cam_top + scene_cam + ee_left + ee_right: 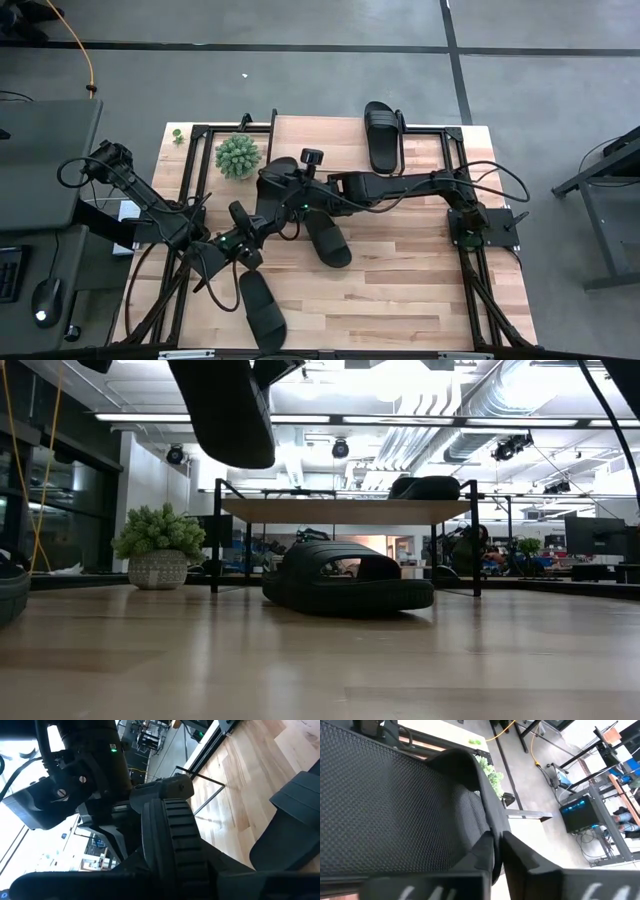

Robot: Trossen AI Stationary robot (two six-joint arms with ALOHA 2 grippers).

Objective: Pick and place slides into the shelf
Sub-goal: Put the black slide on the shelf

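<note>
**Both grippers closed on slides above the tabletop**

Starting at your left, the left gripper [243, 228] has its jaws narrowed on a slide's ribbed strap [175, 832]. Just below those jaws a second slide [261, 308] lies flat on the tabletop [420, 290]. Beside the jaws, on the far side, stands a small potted plant [238, 156]. Moving right, the right gripper [285, 185] has its jaws pinched tight on the edge of a raised slide [410, 810]. Another slide [328, 238] lies just below it. Farther right, the fourth slide [383, 135] sits on the shelf [350, 510]. No writing is readable anywhere.
</note>
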